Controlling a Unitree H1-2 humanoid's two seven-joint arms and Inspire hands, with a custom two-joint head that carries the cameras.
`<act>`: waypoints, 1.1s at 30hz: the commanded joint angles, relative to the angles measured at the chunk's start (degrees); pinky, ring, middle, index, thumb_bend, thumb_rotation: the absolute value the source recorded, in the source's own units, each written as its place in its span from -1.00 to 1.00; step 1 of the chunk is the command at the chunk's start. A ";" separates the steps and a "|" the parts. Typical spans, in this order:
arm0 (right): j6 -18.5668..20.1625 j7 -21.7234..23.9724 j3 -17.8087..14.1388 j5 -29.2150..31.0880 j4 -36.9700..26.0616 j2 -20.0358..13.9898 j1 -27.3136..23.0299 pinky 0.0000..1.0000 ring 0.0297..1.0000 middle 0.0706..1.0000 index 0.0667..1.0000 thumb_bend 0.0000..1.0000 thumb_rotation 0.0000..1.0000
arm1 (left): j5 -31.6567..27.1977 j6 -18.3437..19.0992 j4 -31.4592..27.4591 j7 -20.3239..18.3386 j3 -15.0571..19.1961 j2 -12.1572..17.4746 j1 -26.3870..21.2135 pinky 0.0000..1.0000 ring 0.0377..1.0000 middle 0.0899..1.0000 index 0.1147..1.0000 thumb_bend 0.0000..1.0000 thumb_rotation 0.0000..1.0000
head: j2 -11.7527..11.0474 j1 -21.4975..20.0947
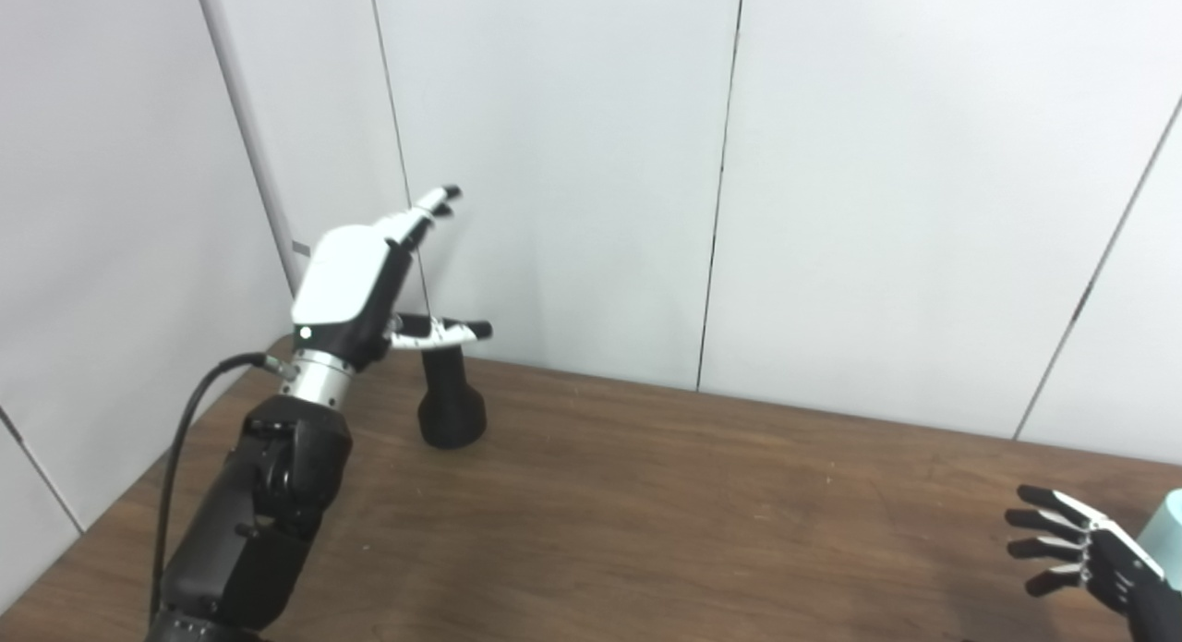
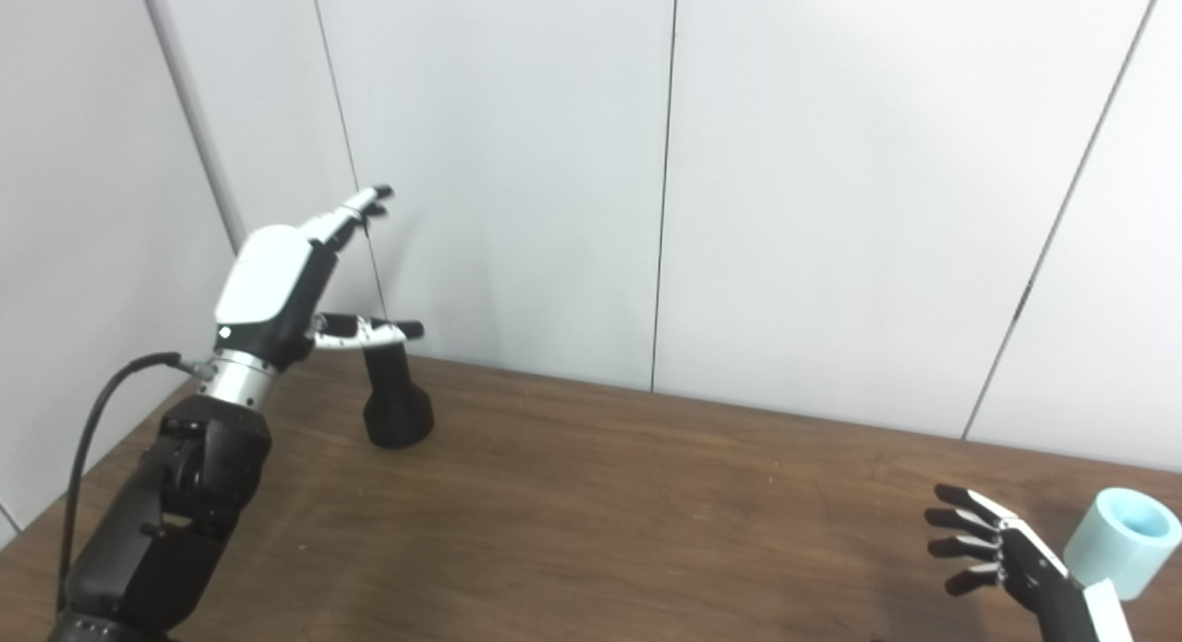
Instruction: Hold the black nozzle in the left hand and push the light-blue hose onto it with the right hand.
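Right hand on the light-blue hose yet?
Apart. In the right eye view the right hand is open, fingers spread leftward, away from the light-blue hose behind it; nothing closes around the hose.

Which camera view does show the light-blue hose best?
The right eye view. There the hose shows its whole open end, beside the open right hand near the table's right edge. The left eye view cuts it at the picture's border, so only a sliver is visible.
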 commanded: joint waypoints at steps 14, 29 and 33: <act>-2.62 -0.49 -0.47 0.16 -1.68 -0.69 -1.15 -0.05 0.24 0.40 0.52 0.53 -1.00 | -1.86 15.88 1.47 -3.45 -0.14 -0.84 -1.44 0.68 0.85 0.89 0.99 0.95 -0.20 | 0.68 -0.11; -2.66 -0.28 -1.79 0.46 -2.03 -2.14 -0.64 -0.06 0.25 0.40 0.52 0.54 -1.00 | -9.87 22.70 4.02 -11.13 -3.61 -2.76 -0.23 0.69 0.84 0.86 0.85 1.00 -0.25 | 0.61 0.71; -3.05 -0.44 -1.88 0.30 -1.59 -2.18 -0.58 -0.06 0.24 0.40 0.53 0.54 -1.00 | -9.65 22.31 7.49 -9.48 -4.11 -3.02 -0.60 0.66 0.87 0.90 0.97 1.00 -0.28 | 0.83 0.73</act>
